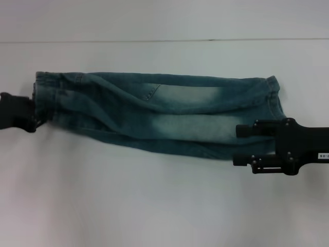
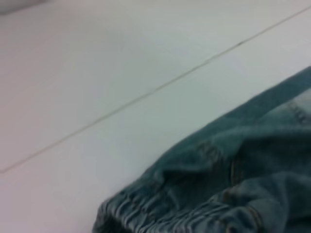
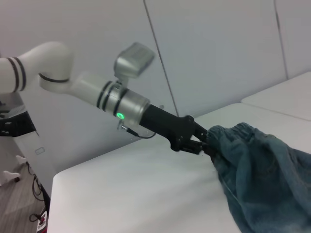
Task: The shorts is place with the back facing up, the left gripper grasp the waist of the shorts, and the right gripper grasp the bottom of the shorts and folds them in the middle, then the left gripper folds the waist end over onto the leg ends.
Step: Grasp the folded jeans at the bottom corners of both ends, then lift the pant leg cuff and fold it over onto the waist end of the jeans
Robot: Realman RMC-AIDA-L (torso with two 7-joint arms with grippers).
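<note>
Currently the right pincer [image 1: 241, 145] sits at the near leg-end edge of the denim shorts [image 1: 159, 116], fingers spread apart over the hem; whether cloth is pinched I can't tell. Shorts already look folded lengthwise, long axis running left-right across the white desk [image 1: 154, 206], waist toward the robot's left. At that far end the left pincer [image 3: 203, 145] is closing on the elastic waistband [image 2: 141, 213]. Judgement: the next fold carries the waist along that axis toward the leg ends.
</note>
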